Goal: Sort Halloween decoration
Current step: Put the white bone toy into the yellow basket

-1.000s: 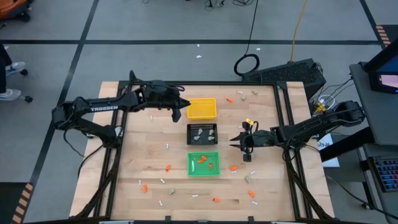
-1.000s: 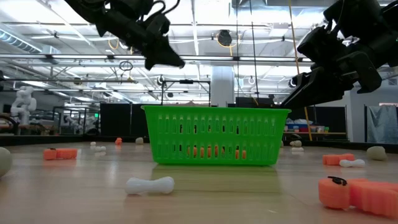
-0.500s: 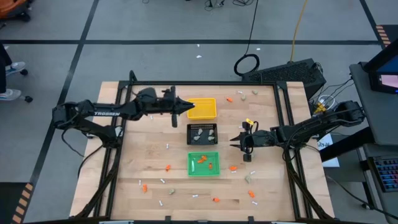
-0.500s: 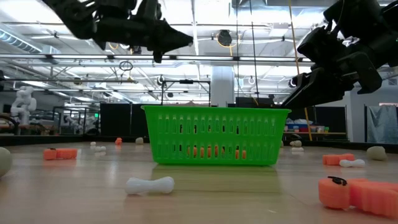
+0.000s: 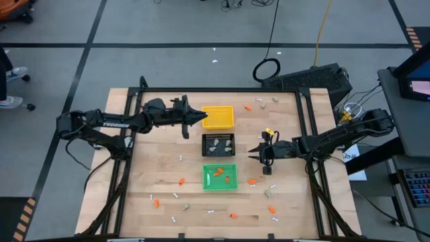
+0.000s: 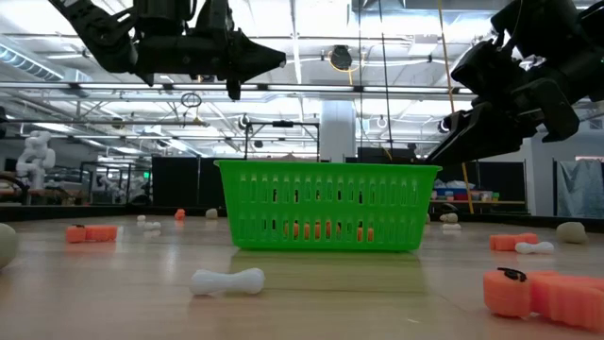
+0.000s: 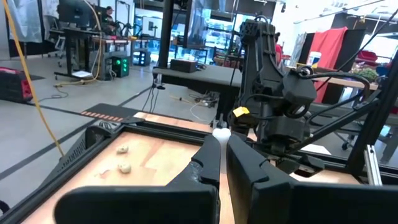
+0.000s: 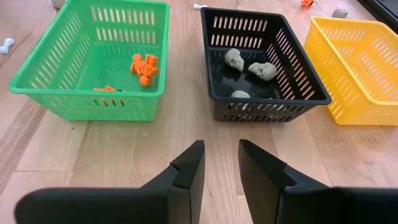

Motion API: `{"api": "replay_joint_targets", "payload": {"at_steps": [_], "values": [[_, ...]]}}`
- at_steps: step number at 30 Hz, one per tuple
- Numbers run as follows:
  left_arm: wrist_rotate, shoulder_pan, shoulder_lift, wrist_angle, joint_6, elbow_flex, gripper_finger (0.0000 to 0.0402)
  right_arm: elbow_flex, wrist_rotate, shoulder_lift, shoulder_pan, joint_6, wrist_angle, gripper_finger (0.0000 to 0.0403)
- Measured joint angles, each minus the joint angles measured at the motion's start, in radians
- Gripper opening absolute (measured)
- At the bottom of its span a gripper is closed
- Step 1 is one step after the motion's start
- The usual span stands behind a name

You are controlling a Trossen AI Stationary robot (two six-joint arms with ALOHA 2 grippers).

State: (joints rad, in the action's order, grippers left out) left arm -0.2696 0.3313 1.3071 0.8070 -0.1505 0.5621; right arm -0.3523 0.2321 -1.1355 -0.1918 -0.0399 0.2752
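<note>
My left gripper [image 5: 203, 117] points level toward the table's right, at the left rim of the yellow tray [image 5: 218, 116], shut on a small white stick [image 7: 221, 132]. My right gripper [image 5: 250, 154] hovers right of the black tray [image 5: 219, 144], open, with nothing between its fingers [image 8: 221, 163]. The black tray holds beige-grey lumps [image 8: 248, 67]. In the green tray [image 5: 220, 176] lie orange bits [image 8: 143, 65]. More orange bits [image 5: 181, 181], white sticks [image 5: 176, 195] and lumps [image 5: 269, 193] lie scattered on the table. My left gripper pinches the white stick between its two fingertips; only the stick's rounded end [image 7: 221, 131] shows above them. The fingers lie level, pointing toward the table's right. The stick is lifted clear of the table.
The three trays stand in a row down the table's middle, yellow farthest, green nearest. Loose pieces lie along the near edge [image 5: 233, 216] and at the far right [image 5: 275, 100]. A black frame [image 5: 312, 134] borders the table's right and left sides.
My left gripper has tipped up from slanting down to level, now pointing toward the yellow tray, while its wrist has drawn back toward the table's left and sunk a little. My right gripper has kept still.
</note>
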Motion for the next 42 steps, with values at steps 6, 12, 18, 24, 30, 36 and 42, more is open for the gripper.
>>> {"api": "replay_joint_targets", "payload": {"at_steps": [6,12,18,24,30,36,42], "values": [[-0.003,0.000,0.000,-0.001,0.016,0.000,0.0008,0.000,0.000,0.000,0.000,0.000,0.000,0.0086],[-0.003,0.000,0.000,-0.004,0.144,0.000,0.0008,0.000,0.001,0.000,0.000,0.000,0.000,0.0086],[-0.018,0.000,0.000,-0.004,0.304,0.000,0.0009,0.000,0.002,0.000,0.000,0.000,0.000,0.0086],[-0.019,0.000,0.000,-0.004,0.403,0.000,0.0008,0.000,0.002,0.000,0.000,0.000,0.001,0.0086],[-0.019,0.000,0.000,-0.010,0.475,0.000,0.0008,0.000,0.002,0.000,0.000,0.002,0.001,0.0086],[-0.018,0.000,0.000,-0.024,0.499,0.000,0.0009,0.000,0.002,0.000,0.000,0.002,0.001,0.0086],[0.077,-0.015,0.000,-0.030,0.449,0.001,0.0008,0.000,0.002,0.000,0.000,0.003,0.001,0.0086]]}}
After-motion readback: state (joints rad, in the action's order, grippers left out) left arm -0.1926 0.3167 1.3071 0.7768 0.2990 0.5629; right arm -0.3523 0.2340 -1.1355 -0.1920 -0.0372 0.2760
